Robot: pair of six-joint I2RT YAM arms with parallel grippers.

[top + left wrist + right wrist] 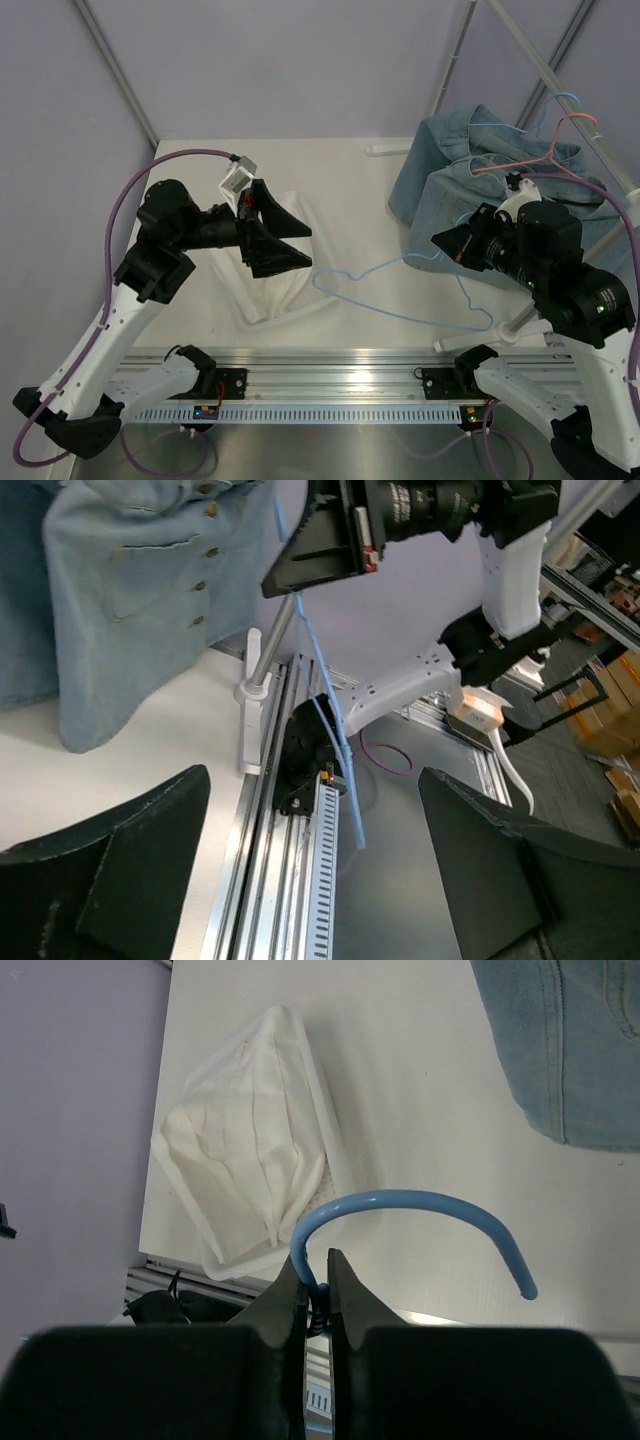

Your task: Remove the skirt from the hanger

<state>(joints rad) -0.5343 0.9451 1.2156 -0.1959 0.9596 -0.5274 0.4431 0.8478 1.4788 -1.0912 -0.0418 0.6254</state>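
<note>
The white skirt lies crumpled on the table at the left, apart from the hanger; it also shows in the right wrist view. The light-blue wire hanger is bare and stretches across the table's middle. My right gripper is shut on the hanger's neck just below the hook, as the right wrist view shows. My left gripper is open and empty, held above the skirt. In the left wrist view one end of the hanger wire hangs between its fingers without touching them.
Denim garments hang at the back right on a pink hanger from a slanted rack pole. A white rack foot stands on the table. The metal rail runs along the near edge.
</note>
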